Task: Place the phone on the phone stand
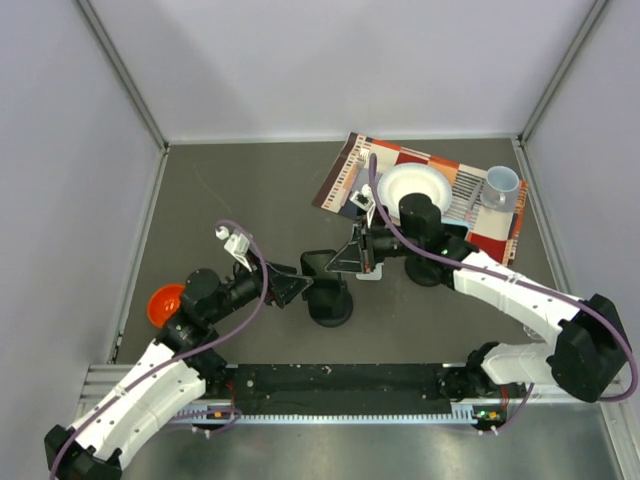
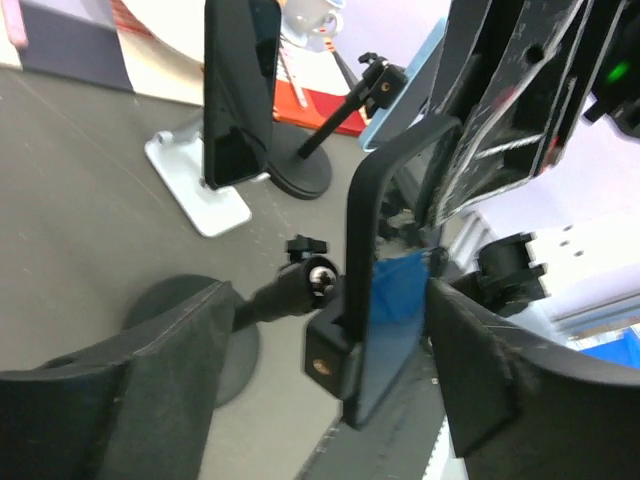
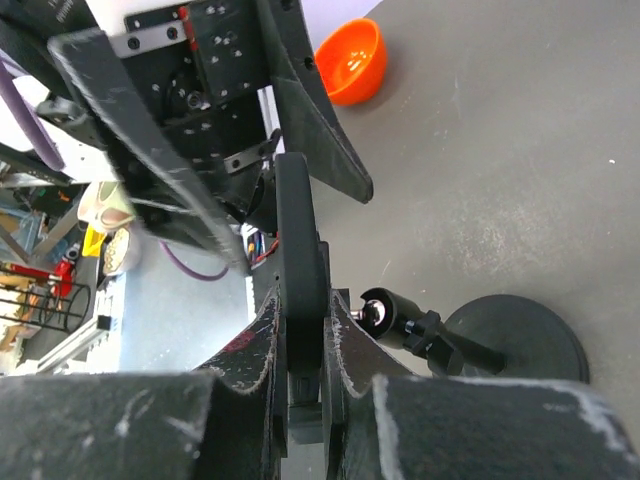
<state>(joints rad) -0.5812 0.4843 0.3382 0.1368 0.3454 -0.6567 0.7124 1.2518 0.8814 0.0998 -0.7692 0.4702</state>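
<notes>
No readable text, labels, brands or numbers on anything shown

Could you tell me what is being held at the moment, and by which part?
The right gripper clamps the phone by one end; the left gripper is open.

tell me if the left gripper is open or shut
Open. In the left wrist view the left gripper has its fingers spread far wider than the phone standing edge-on between them.
</notes>
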